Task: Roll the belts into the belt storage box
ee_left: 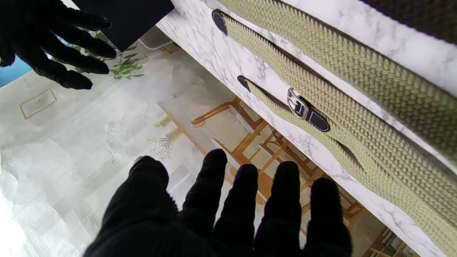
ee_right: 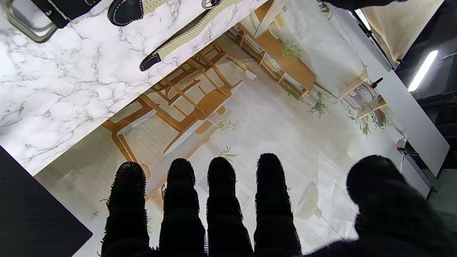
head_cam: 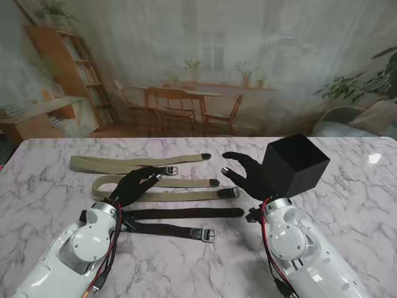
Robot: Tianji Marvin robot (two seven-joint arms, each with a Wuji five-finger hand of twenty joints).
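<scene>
Fingers point(ee_left: 246, 200) of the left hand point(head_cam: 138, 183) are spread, empty, over the belts point(head_cam: 155, 181). Right hand point(head_cam: 245, 172) is likewise splayed, holding nothing, just beside the box point(head_cam: 296, 162). Start the roll at a buckle point(head_cam: 172, 170) (tight, even turns). Belts lie left of the box; the surface point(head_cam: 347, 205) nearer me stays open.

White marble-look table point(head_cam: 347, 205) w/ grey veins. Behind it a printed backdrop point(head_cam: 205, 68): wooden dining table & chairs point(head_cam: 180, 105), bookshelf point(head_cam: 74, 74) at left, window w/ potted plants in the middle, leafy plant point(head_cam: 366, 81) at right. Right wrist view: lit ceiling tube light point(ee_right: 423, 69).
</scene>
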